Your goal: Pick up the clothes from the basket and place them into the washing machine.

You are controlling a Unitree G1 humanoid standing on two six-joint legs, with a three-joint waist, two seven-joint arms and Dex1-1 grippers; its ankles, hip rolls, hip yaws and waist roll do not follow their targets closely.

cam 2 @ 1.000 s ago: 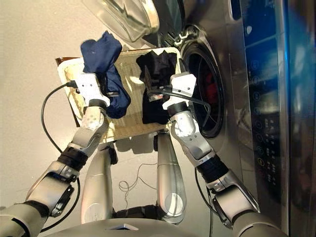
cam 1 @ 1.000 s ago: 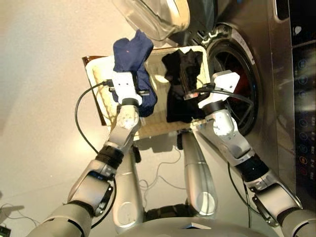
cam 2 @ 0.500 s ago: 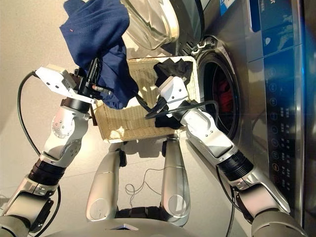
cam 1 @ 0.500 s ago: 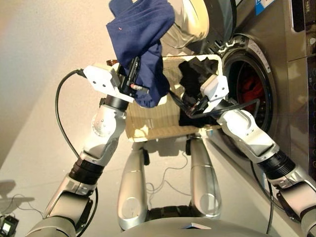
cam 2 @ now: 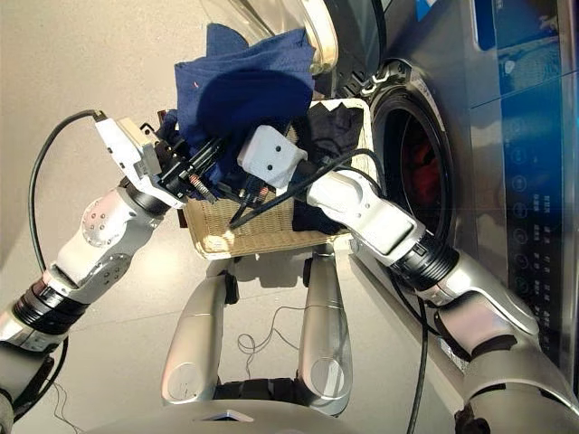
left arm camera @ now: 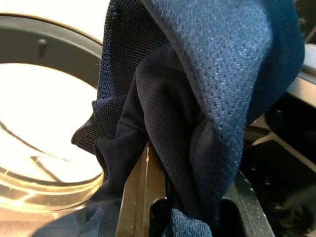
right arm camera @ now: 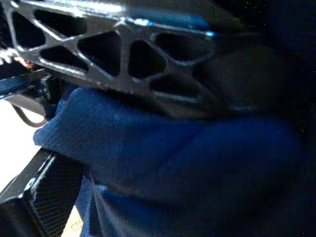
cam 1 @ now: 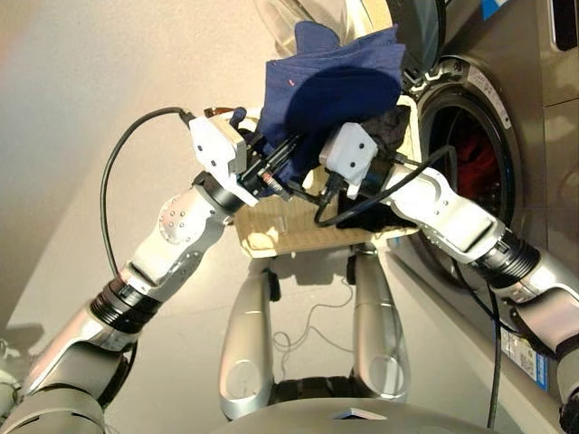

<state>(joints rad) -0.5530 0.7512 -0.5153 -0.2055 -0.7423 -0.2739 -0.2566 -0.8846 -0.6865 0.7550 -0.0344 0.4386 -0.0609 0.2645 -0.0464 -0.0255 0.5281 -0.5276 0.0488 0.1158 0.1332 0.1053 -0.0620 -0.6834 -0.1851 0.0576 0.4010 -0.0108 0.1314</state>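
Pale bare floor point(cam 1: 81, 136), washing machine point(cam 1: 534, 117) at right with drum hole open. Left gripper point(cam 1: 276, 172) clamped on navy garment point(cam 1: 330, 86), lifted above cream basket point(cam 1: 271, 237); black garment point(cam 2: 330, 131) lies in basket. Right gripper point(cam 1: 312, 185) pressed against navy cloth, finger state unclear

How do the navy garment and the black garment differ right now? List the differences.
The navy garment is lifted clear above the basket, bunched at the left end effector; the black garment lies in the basket.
The navy one sits high near the open door; the black one lies low beside the drum hole.
Both are soft, dark fabric outside the washing machine.
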